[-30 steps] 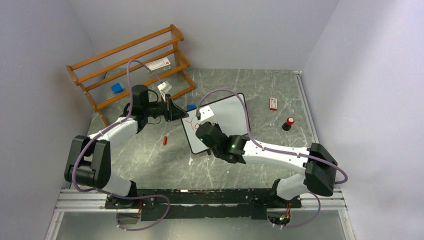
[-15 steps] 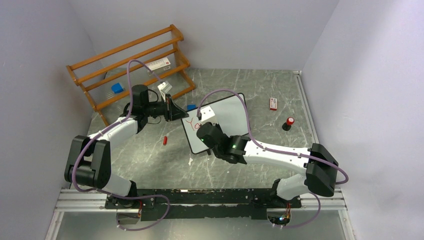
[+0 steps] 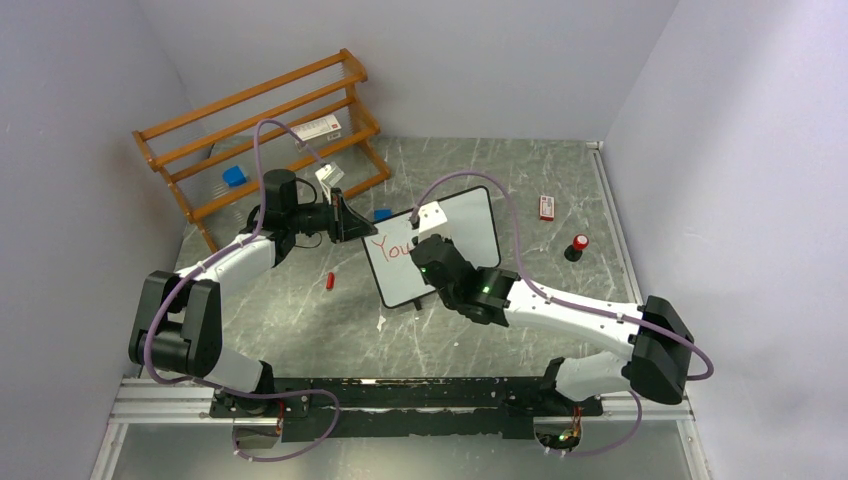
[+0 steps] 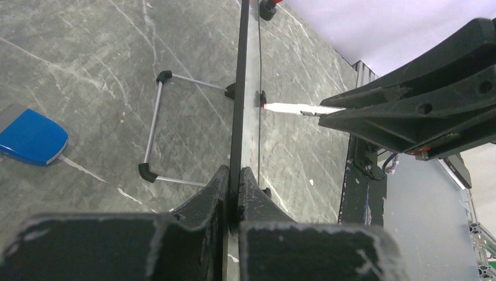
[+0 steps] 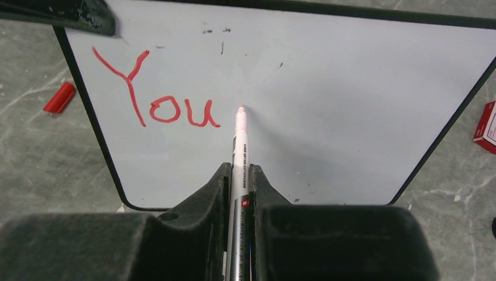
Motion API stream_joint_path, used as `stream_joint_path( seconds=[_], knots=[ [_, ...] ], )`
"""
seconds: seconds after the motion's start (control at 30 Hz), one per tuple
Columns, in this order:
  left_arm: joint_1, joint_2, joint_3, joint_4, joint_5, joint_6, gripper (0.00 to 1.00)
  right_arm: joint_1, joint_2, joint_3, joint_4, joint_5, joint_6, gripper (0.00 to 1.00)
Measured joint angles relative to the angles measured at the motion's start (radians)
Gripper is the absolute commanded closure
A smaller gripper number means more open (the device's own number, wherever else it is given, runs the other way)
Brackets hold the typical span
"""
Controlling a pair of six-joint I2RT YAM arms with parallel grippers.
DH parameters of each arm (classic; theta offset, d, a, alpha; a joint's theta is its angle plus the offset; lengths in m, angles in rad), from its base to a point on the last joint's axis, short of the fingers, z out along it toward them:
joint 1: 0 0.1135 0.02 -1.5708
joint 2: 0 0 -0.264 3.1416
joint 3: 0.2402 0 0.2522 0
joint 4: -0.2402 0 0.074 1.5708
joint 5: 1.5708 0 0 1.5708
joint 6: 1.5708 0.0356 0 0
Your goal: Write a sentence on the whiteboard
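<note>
left claw: clamped on whiteboard edge | right claw: clamped on marker, tip at board just right of red lettering "You" | red cap on desk far left of right claw, red box far right

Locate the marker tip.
Right wrist view: the marker tip sits against the whiteboard, just right of the red "You", near the board's middle; the right hand grips the marker.

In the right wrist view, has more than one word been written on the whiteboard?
No, only the red "You" stands on the whiteboard.
</note>
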Motion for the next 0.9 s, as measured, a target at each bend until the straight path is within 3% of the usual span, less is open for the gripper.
stream_joint_path(
  seconds=[0.9],
  knots=[
    [0.000, 0.005, 0.011, -0.015, 0.002, 0.003, 0.95, -0.037, 0.025, 0.009, 0.061, -0.062, -0.030, 1.00]
  ],
)
